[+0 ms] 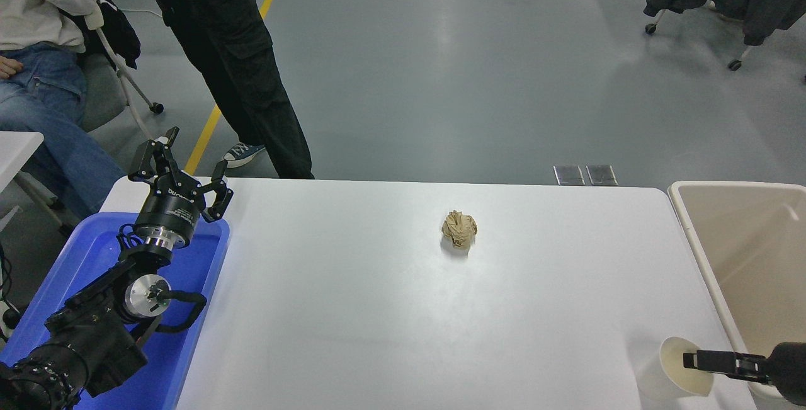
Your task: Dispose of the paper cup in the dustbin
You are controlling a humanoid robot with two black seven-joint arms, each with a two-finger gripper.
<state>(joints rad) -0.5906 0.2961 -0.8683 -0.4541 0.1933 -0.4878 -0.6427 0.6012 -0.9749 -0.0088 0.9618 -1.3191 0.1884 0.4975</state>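
- The paper cup point(675, 373) stands at the white table's point(390, 309) near right corner, tilted, mouth turned toward the dustbin point(692, 233).
- The right gripper point(700, 360) reaches in from the right edge; one black finger point(718, 361) lies across the cup's rim and into its mouth, and whether the fingers clamp the wall cannot be told.
- The beige dustbin sits just right of the cup, off the table's right side.
- A crumpled brown paper ball point(459, 229) rests well left of the cup and farther back, mid-table.
- The left gripper point(182, 161), fingers spread apart, is parked over a blue tray point(208, 284) far left of the cup.
- Two people point(239, 70) wait beyond the table's far edge.
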